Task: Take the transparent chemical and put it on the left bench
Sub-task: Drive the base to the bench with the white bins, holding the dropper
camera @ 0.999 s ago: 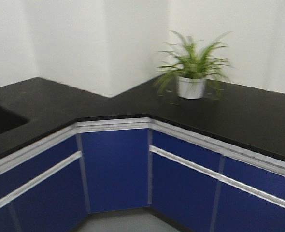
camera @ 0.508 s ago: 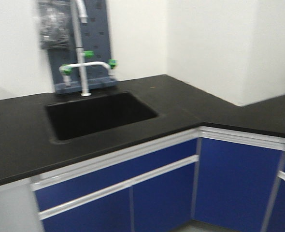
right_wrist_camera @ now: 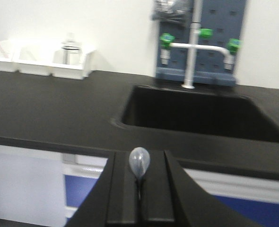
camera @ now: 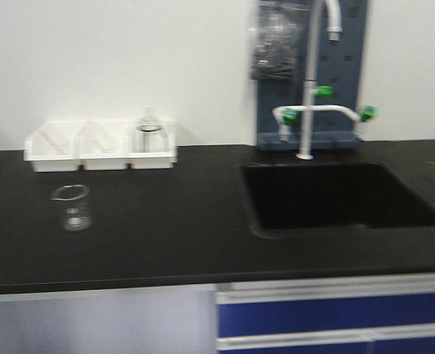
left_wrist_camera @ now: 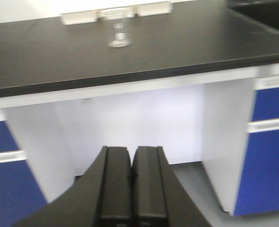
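The front view has swung round. A second ago it showed the corner with the potted plant, and half a second ago the sink was on its left side. Now the sink (camera: 335, 195) sits to the right and the three white bins (camera: 103, 151) have come into sight against the wall. I take that to mean I now face the left bench (camera: 166, 228), so the carrying is nearly over and only the setting down is left.

My right fingers (right_wrist_camera: 123, 189) are closed on the transparent chemical (right_wrist_camera: 139, 161). Its clear bulb pokes out just past their tips and the stem is pinched in the seam between them. My left fingers (left_wrist_camera: 118, 184) are pressed together and hold nothing.

The bench's front edge lies ahead of both pairs of fingers, and neither pair is over the top yet. The left pair hangs lower, looking into the open gap under the bench. Straight ahead of my right fingers is the sink with its tap (right_wrist_camera: 191, 52), which is a bad spot to let go. The bare black bench is ahead and to their left. The beaker (camera: 71, 206) stands further left, in line with my left fingers, and the bins are beyond it at the wall. I judge the stretch between beaker and sink to be the roomiest landing place.
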Available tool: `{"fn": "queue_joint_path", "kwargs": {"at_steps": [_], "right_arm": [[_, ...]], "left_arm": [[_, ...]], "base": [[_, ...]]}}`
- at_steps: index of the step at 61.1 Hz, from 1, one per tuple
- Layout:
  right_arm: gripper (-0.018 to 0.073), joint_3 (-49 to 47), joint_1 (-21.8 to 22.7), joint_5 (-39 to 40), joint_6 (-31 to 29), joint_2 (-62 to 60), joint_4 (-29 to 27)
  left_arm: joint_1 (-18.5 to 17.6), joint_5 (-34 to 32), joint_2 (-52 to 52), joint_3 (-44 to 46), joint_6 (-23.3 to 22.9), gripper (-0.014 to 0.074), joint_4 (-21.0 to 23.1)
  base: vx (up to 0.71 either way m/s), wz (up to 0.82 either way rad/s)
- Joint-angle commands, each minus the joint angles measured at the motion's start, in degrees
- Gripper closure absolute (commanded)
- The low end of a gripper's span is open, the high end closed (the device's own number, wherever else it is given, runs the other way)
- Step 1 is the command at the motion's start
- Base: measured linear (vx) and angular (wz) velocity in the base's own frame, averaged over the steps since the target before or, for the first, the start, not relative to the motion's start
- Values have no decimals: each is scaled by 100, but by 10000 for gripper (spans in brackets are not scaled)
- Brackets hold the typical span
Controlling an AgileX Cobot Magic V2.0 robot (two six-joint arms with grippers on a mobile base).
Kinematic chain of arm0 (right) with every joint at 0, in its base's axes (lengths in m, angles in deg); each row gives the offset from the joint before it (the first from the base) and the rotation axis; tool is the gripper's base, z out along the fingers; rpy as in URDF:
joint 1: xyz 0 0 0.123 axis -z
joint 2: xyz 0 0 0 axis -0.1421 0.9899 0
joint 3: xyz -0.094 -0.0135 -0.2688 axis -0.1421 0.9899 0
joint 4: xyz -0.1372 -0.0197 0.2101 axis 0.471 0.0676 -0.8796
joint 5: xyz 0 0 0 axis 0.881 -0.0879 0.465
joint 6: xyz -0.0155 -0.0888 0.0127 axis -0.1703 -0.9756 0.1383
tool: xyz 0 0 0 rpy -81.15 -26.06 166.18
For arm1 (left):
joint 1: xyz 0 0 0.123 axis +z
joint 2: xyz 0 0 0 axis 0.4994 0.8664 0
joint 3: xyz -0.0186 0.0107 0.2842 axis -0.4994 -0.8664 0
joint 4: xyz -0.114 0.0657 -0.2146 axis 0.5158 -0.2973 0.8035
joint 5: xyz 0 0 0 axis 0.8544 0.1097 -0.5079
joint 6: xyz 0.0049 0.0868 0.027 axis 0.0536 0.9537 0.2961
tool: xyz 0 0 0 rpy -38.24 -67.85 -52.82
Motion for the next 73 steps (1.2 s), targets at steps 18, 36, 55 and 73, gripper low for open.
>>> {"fn": "queue_joint_path", "kwargs": {"at_steps": [18,36,55,73], "right_arm": [[564,-175,27,436,-10,5,-32],[564,-175,27,436,-10,5,-32],[564,-175,27,436,-10,5,-32],[564,-175,27,436,-10,5,-32]], "left_arm": [[-10,-449,-110,-93,-45,600,4],[-10,-449,-110,-93,-45,600,4],[-10,-449,-110,-93,-45,600,4],[-10,-449,-110,-93,-45,600,4]], "base": [[28,62],[33,25],[34,6],[28,5]]}}
